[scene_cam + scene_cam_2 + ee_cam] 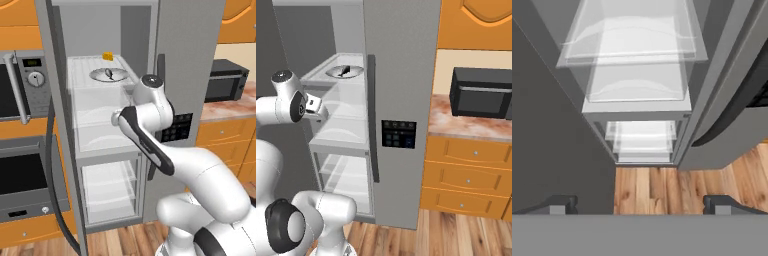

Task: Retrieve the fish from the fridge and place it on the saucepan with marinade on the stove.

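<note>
Gripper [640, 205]: jaws wide apart, holding nothing, pointing down in front of the open fridge [185, 60].
Fish [109, 74]: on a grey plate [97, 75], upper white shelf [85, 62] inside the fridge.

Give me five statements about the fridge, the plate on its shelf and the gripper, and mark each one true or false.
1. The left door of the fridge is open. True.
2. A grey plate with a dark thing on it sits on the top white shelf. True.
3. The gripper is shut on the plate. False: its fingertips stand wide apart, holding nothing.
4. A black microwave stands on the counter to the right of the fridge. True.
5. The small yellow block lies on the wooden floor. False: it sits on the top shelf, behind the plate.
</note>
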